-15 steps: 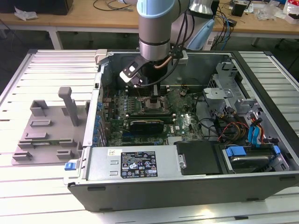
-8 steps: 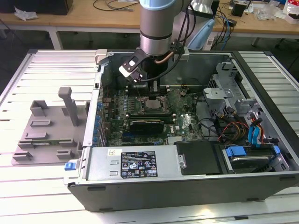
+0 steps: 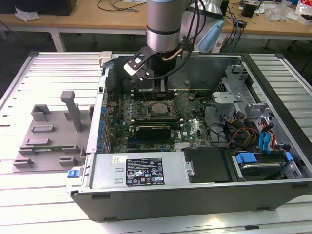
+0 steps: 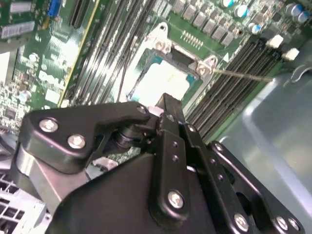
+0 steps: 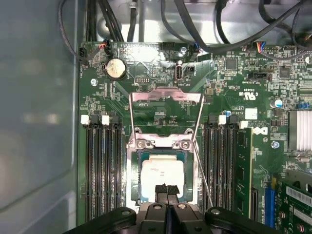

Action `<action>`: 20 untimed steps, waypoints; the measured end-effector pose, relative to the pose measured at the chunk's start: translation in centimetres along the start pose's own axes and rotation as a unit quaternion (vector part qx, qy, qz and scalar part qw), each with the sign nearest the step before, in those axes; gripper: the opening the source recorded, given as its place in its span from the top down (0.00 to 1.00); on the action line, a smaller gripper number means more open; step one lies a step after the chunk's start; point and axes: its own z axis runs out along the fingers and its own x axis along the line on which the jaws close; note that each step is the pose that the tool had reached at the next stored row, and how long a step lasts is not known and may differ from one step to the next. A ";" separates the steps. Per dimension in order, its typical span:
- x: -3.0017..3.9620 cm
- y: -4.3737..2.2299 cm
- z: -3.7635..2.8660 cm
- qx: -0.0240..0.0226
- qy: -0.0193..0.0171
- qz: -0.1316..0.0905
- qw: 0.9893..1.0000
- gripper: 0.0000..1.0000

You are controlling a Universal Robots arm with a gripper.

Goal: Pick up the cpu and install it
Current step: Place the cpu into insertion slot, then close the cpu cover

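Tool [image 5: 165,191] hangs w/ fingers pinched together, holding nothing, right over the cpu [image 5: 162,174], which lies flat in the socket [image 5: 130,163], load plate [image 5: 165,95] flipped open beyond. The cpu is prob. light, stiff, slick-topped and fragile underneath, so grip it by opposite thin edges only.

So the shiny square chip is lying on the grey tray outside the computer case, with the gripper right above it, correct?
Not quite. The chip is not on the grey tray; it lies in the socket on the green board inside the computer case, as the first wrist view shows. The gripper is right above it there.
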 end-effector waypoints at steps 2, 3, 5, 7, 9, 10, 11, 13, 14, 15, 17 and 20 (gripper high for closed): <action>0.00 0.12 -0.01 0.000 0.000 0.000 1.000 0.89; 0.00 0.12 -0.02 0.000 0.000 0.000 1.000 0.89; 0.00 0.13 -0.02 0.000 0.000 0.000 1.000 0.89; 0.00 0.13 -0.02 0.000 0.000 0.000 1.000 0.89; 0.00 0.13 -0.02 0.000 0.000 0.000 1.000 0.89; 0.00 0.13 -0.02 0.000 0.000 0.000 1.000 0.89; 0.00 0.13 -0.02 0.000 0.000 0.000 1.000 0.89; 0.00 0.14 -0.03 0.000 0.000 0.000 1.000 0.89; 0.00 0.14 -0.03 0.000 0.000 0.000 1.000 0.89; 0.00 0.14 -0.03 0.000 0.000 0.000 1.000 0.89; 0.00 0.13 -0.13 0.000 0.000 0.000 1.000 0.89; 0.01 0.16 -1.76 0.000 0.000 0.000 1.000 0.89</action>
